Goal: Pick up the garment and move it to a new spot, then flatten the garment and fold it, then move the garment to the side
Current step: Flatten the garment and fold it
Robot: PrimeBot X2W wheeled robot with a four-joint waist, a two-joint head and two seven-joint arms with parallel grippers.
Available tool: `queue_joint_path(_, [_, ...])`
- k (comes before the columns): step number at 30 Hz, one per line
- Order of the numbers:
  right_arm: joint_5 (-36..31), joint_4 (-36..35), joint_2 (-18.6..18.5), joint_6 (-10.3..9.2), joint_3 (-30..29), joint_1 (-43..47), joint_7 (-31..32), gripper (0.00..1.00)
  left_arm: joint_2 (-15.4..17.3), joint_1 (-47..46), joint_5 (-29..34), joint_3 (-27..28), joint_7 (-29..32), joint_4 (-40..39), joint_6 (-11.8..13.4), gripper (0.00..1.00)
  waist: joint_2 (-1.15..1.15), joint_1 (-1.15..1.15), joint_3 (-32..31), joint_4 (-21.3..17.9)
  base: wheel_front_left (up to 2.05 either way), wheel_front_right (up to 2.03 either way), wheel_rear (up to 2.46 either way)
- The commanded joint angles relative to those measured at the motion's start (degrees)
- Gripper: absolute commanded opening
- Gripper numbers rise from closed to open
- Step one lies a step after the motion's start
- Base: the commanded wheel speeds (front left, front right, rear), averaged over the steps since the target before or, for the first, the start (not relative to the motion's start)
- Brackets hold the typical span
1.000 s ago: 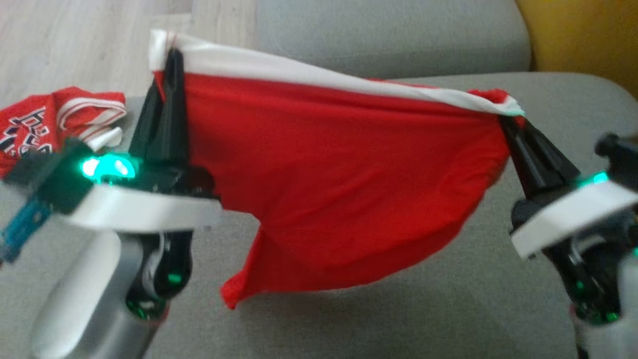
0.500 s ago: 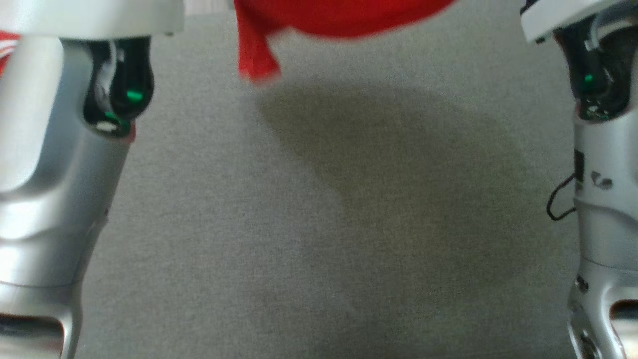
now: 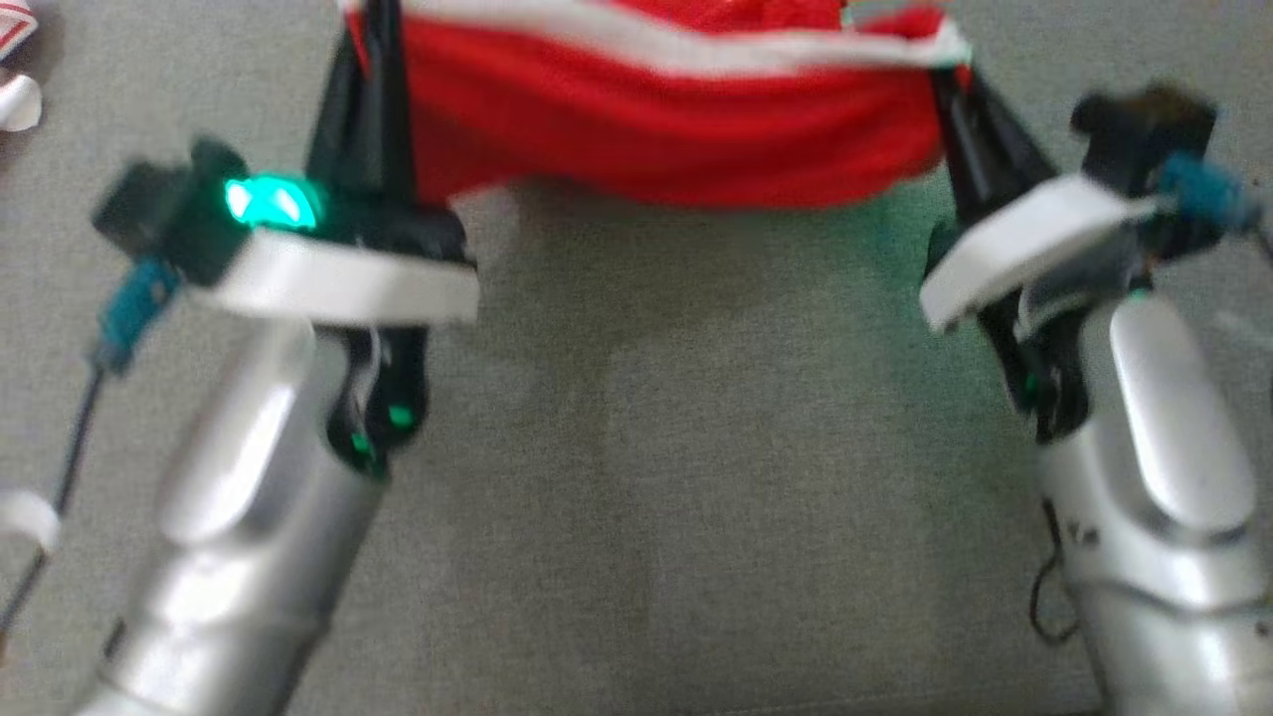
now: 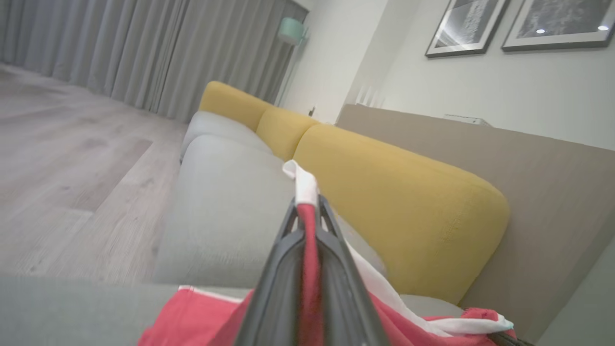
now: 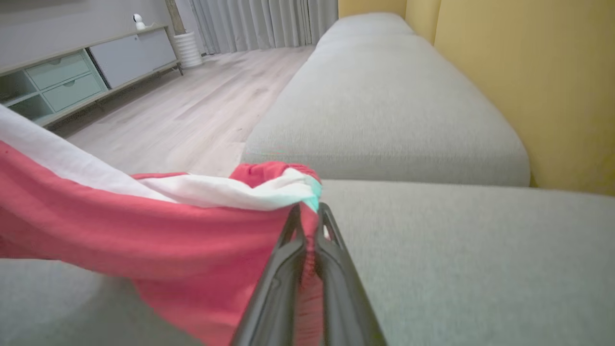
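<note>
A red garment (image 3: 656,129) with a white band along its top edge hangs stretched between my two grippers above the grey sofa seat (image 3: 676,477). My left gripper (image 3: 370,20) is shut on the garment's left top corner, and my right gripper (image 3: 945,75) is shut on its right top corner. In the left wrist view the red cloth (image 4: 310,269) runs between the dark fingers (image 4: 283,283), with the white band poking out past the tips. The right wrist view has the garment (image 5: 144,230) draping off to the left from the pinched corner.
Another red and white garment (image 3: 15,60) lies at the far left on the sofa. Yellow back cushions (image 4: 399,202) stand behind the seat. Wood floor (image 5: 182,110) and a low cabinet (image 5: 72,72) lie beyond the sofa's end.
The head camera has swung down. The garment now hangs shorter between the grippers, its lower part swung forward, and both grips hold.
</note>
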Motion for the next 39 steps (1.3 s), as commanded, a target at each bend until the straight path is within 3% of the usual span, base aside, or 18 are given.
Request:
queue_joint_path(1, [0.3,-2.8,0.9,0.43,1.1,0.3,-0.8,0.0,1.1,-0.8,-0.1,2.1,-0.6,-2.8,-0.4,0.0,0.0,0.0,-0.3,0.1,0.0,0.0,0.0])
queue_joint_path(15, [0.3,-18.5,1.5,0.43,-2.3,25.3,-0.9,0.0,-1.2,26.4,4.5,6.3,-1.0,-18.5,-0.6,0.0,0.0,0.0,-10.7,0.5,0.0,0.0,0.0])
queue_joint_path(25, [-1.0,-31.8,2.1,0.43,-5.4,44.2,6.7,0.0,0.7,40.5,4.0,4.2,1.2,-28.8,2.5,0.0,0.0,0.0,-16.5,0.1,0.0,0.0,0.0])
queue_joint_path(32, [0.9,-31.0,2.2,0.43,-5.3,45.2,8.0,0.0,0.3,39.8,3.1,4.1,1.6,-25.3,2.2,0.0,0.0,0.0,-13.6,-0.7,0.0,0.0,0.0])
queue_joint_path(39, [1.9,-22.2,2.2,0.43,-4.9,35.2,6.4,0.0,-1.1,25.7,4.3,4.0,2.1,-12.6,-1.0,0.0,0.0,0.0,-6.3,-1.0,0.0,0.0,0.0])
